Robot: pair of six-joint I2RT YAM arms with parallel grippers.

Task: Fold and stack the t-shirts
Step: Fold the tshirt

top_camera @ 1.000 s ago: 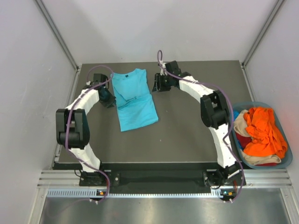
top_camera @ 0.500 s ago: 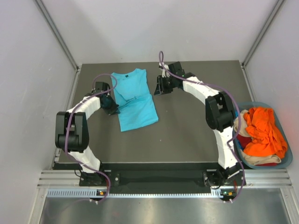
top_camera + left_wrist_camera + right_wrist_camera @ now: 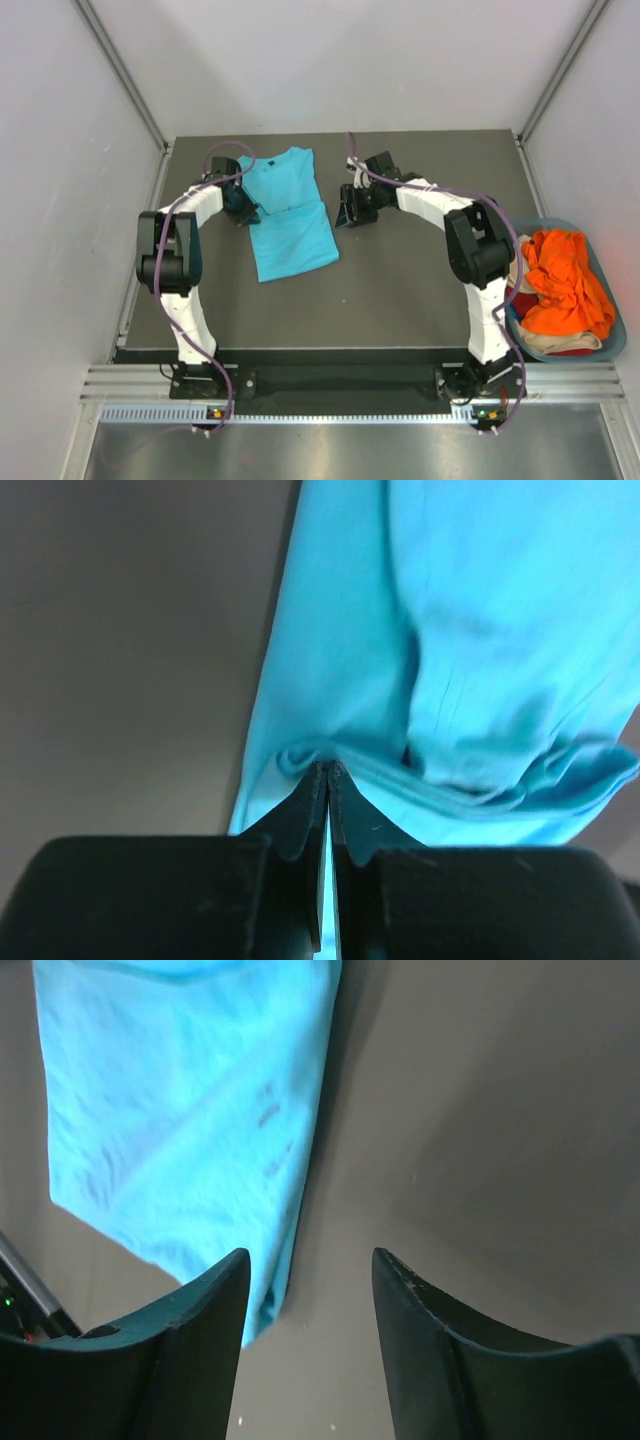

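The turquoise t-shirt (image 3: 290, 215) lies on the far left part of the bench (image 3: 400, 290), folded narrow, collar end toward the far edge. The left gripper (image 3: 245, 208) is at the shirt's left edge. In the left wrist view its fingers (image 3: 300, 815) are pressed together on a bunched fold of the cloth, with only a thin sliver of turquoise showing between them. How much cloth is caught cannot be told, and the view cuts the shirt off on the right.

The right gripper (image 3: 347, 212) stands just beside the shirt's right edge with its fingers spread over bare bench. One fingertip hides a bit of the hem in the right wrist view.

Off the bench's right edge sits a blue-grey basket (image 3: 618, 335). In it an orange t-shirt (image 3: 565, 280) is heaped over red cloth (image 3: 520, 300) and beige cloth (image 3: 545, 340), both mostly buried.
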